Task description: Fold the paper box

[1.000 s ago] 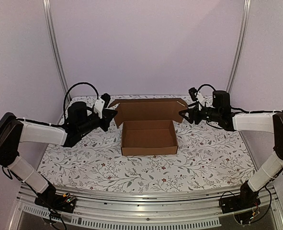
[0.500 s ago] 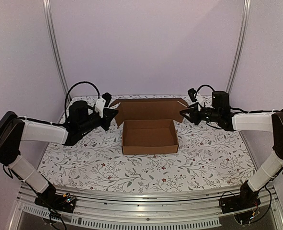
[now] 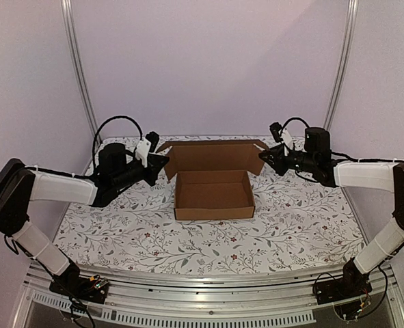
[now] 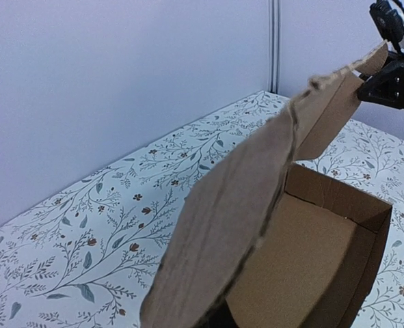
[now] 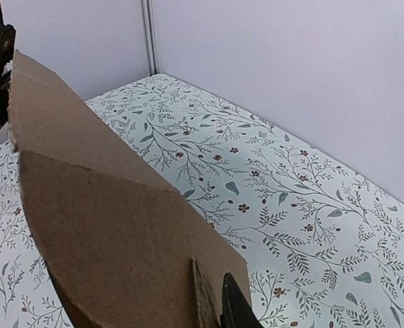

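Slightly raised since before, right gripper [image 3: 263,156] sat at the paper box [image 3: 212,213] lid's right ear, hold unclear; left gripper [image 3: 163,162] pinched the left ear; walls up, lid unclosed

In each wrist view the paper box [image 4: 229,225] runs off the bottom edge and largely hides that arm's jaws. From above, the left gripper [image 3: 160,164] and right gripper [image 3: 264,157] are visible at the lid's ears.
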`<state>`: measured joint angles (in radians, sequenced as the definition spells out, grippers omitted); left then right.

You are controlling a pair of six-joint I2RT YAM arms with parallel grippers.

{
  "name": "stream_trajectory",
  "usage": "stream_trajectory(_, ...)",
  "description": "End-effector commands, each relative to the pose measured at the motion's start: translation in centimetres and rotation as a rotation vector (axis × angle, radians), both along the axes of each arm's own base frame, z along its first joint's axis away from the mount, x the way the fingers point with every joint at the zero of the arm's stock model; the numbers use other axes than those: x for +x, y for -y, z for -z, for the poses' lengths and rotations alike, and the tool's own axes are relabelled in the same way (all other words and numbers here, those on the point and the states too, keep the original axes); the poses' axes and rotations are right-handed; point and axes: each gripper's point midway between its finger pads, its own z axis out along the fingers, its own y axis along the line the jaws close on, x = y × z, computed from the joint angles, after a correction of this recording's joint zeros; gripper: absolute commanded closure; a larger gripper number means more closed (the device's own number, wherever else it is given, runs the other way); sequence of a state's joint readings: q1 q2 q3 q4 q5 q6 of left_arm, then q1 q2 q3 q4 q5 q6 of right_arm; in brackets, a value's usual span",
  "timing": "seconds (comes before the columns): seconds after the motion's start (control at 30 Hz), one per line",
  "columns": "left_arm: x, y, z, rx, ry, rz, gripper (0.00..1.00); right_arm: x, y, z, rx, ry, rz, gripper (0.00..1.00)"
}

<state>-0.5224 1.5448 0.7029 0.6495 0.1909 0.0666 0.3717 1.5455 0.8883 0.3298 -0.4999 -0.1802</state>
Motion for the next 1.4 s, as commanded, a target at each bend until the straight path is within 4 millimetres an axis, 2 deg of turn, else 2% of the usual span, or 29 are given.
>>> stream_trajectory(0.0, 0.1, -0.8, 3.1, 0.039, -0.128, -0.025, 1.0, -0.5, -0.1, 0.1, -0.007, 0.007, 0.01, 0.9)
stream_trajectory(0.2, 0.1, -0.5, 2.5, 0.017, -0.149, -0.018, 1.0, -0.7, -0.2, 0.1, -0.021, 0.017, 0.038, 1.0)
stream_trajectory(0.5, 0.7, -0.4, 1.8, -0.037, -0.265, -0.093, 1.0, -1.2, -0.8, -2.5, -0.026, 0.054, 0.212, 1.0)
stream_trajectory(0.67, 0.6, 0.3, 1.2, -0.052, -0.304, -0.142, 1.0, -2.0, -1.4, -3.5, -0.028, 0.066, 0.313, 1.0)
stream_trajectory(0.9, -0.2, 2.3, 0.7, -0.006, -0.292, -0.179, 1.0, -2.4, -1.2, -3.8, 0.022, 0.036, 0.486, 1.0)
stream_trajectory(1.1, -0.9, 4.0, 0.1, 0.026, -0.297, -0.168, 1.0, -2.1, -0.3, -3.9, 0.076, 0.01, 0.611, 1.0)
stream_trajectory(1.37, -0.8, 4.8, -1.2, 0.021, -0.331, -0.168, 1.0, -2.4, -0.7, -5.2, 0.094, -0.013, 0.638, 1.0)
